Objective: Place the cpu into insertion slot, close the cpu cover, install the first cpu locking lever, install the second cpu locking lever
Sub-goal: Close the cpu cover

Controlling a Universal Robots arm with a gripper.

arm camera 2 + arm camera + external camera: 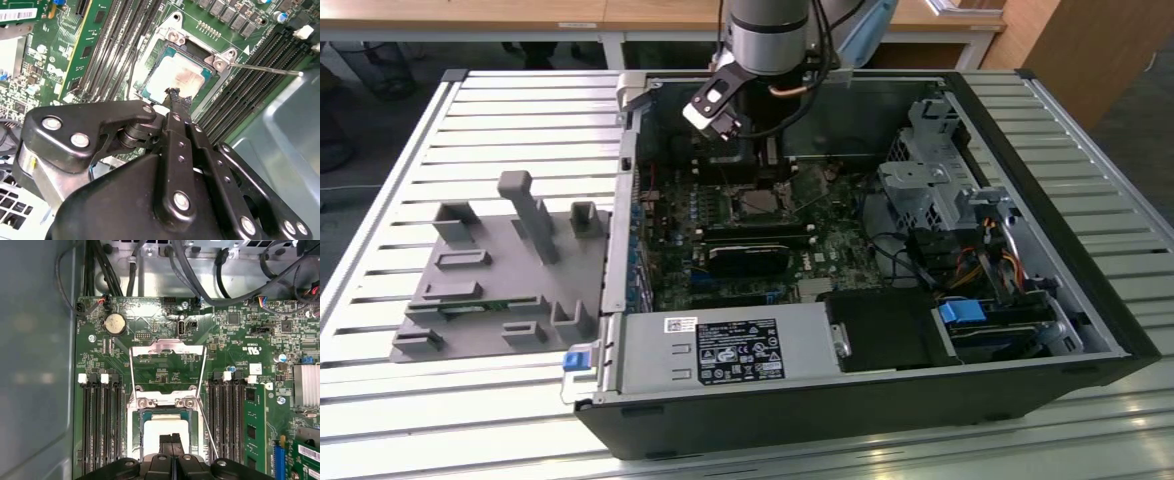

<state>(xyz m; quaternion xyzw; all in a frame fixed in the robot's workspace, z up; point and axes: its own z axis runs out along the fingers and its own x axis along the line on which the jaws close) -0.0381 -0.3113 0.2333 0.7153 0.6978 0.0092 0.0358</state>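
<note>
Closest thing in the second wrist view is the claw [176, 96], all black linkages, with its fingers pressed together and nothing pinched between them. The tips come to a point right over the chip [177, 80]. The chip lies flat in the socket [141, 437], so seating looks done, and my guess is the shut tips are there to press or check it, though I can't tell if they actually touch it. In the first wrist view the cover [167, 346] is flipped back off the socket toward the coin battery [115, 324], which leaves the chip bare. A thin lever [265, 69] sticks out loose over the memory slots [250, 60], so nothing is latched. All of this is inside the open computer case [881, 415].
</note>
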